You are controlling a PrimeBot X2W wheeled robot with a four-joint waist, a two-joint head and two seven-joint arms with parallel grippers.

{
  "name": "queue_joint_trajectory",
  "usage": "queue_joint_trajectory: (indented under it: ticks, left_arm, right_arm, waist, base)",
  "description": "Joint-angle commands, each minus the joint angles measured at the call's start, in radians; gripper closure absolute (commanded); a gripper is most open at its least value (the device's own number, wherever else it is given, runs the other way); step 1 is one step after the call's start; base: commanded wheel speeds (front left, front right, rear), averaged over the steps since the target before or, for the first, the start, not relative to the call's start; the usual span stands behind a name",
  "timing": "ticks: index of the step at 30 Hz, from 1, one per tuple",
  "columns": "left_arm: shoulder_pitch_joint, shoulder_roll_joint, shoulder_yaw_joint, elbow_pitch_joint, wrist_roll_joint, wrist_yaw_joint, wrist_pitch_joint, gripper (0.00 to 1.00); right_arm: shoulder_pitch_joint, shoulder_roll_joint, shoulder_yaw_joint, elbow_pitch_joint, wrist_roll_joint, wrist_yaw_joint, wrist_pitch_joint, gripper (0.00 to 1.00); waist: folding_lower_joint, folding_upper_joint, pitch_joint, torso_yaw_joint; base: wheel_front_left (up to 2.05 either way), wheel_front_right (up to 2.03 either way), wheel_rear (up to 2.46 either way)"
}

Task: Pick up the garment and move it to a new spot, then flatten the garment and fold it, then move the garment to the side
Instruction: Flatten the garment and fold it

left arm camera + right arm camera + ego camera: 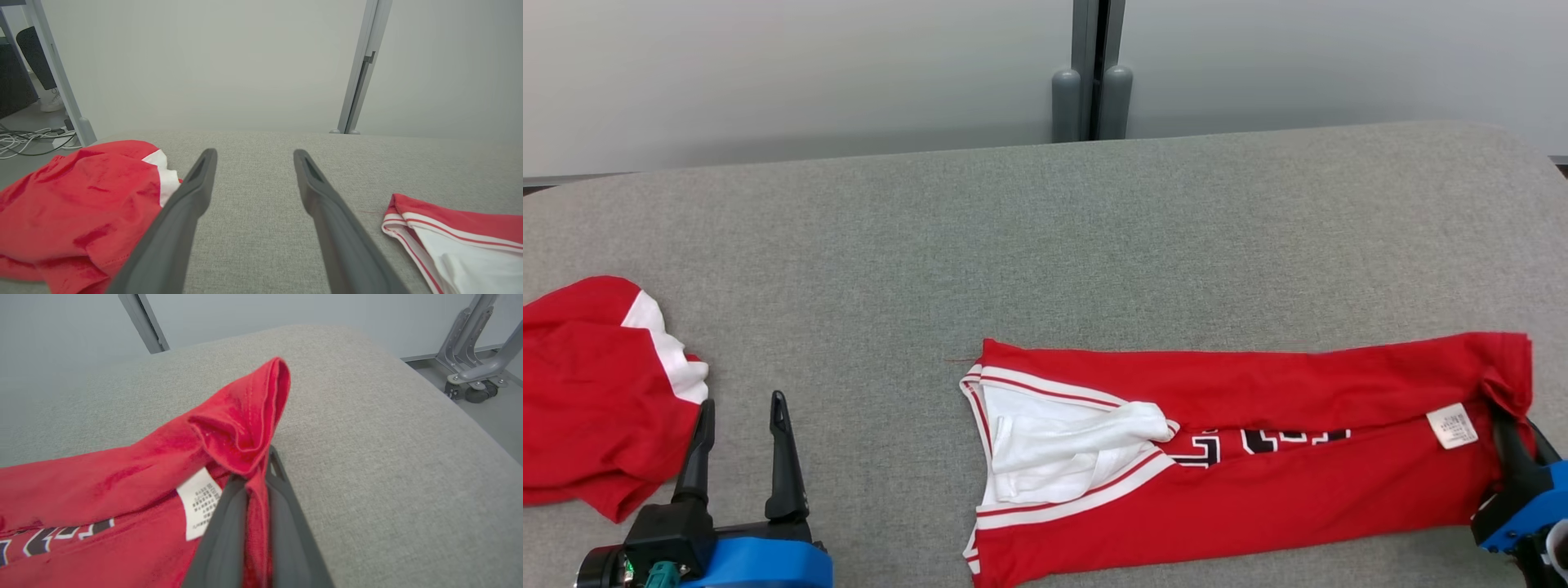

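The garment [1258,498] is a red jersey with white trim and black lettering, lying folded lengthwise across the grey table [1013,237], collar end to the left. My right gripper [1507,420] is shut on the jersey's right-hand hem; in the right wrist view the red cloth [241,416] bunches up between the fingers [229,522] beside a white label [200,502]. At the lower left my left gripper [742,404] stands open over bare table, holding nothing. The left wrist view has its fingers [192,192] spread wide, with the jersey's collar [457,222] off to the right.
A second red and white garment [588,400] lies crumpled at the table's left edge, just left of my left gripper; it appears in the left wrist view too [81,192]. A grey post [1092,73] stands behind the table. Wheeled frame legs [474,371] stand past the right edge.
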Motion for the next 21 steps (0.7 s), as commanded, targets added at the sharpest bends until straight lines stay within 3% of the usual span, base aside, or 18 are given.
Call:
queue_joint_trajectory:
  ticks: [1, 10, 21]
  left_arm:
    - [0.006, -0.001, 0.007, 0.001, 0.001, -0.006, -0.005, 0.0]
    - [0.013, -0.006, 0.01, 0.006, -0.001, -0.011, -0.005, 0.0]
    - [0.008, -0.008, 0.001, 0.01, -0.001, -0.013, -0.005, 0.0]
  right_arm:
    - [0.012, 0.006, 0.012, -0.033, -0.008, 0.0, 0.005, 1.0]
    - [0.052, 0.082, 0.074, -0.187, -0.048, 0.0, 0.025, 1.0]
    - [0.048, 0.199, 0.254, -0.33, -0.085, 0.0, 0.079, 1.0]
  waist:
    - [0.0, -0.0002, -0.004, -0.001]
    - [0.0, -0.0002, -0.015, 0.005]
    - [0.0, -0.0002, -0.01, 0.025]
  base:
    - [0.0, 0.0, 0.0]
    - [0.0, 0.0, 0.0]
    - [0.0, 0.0, 0.0]
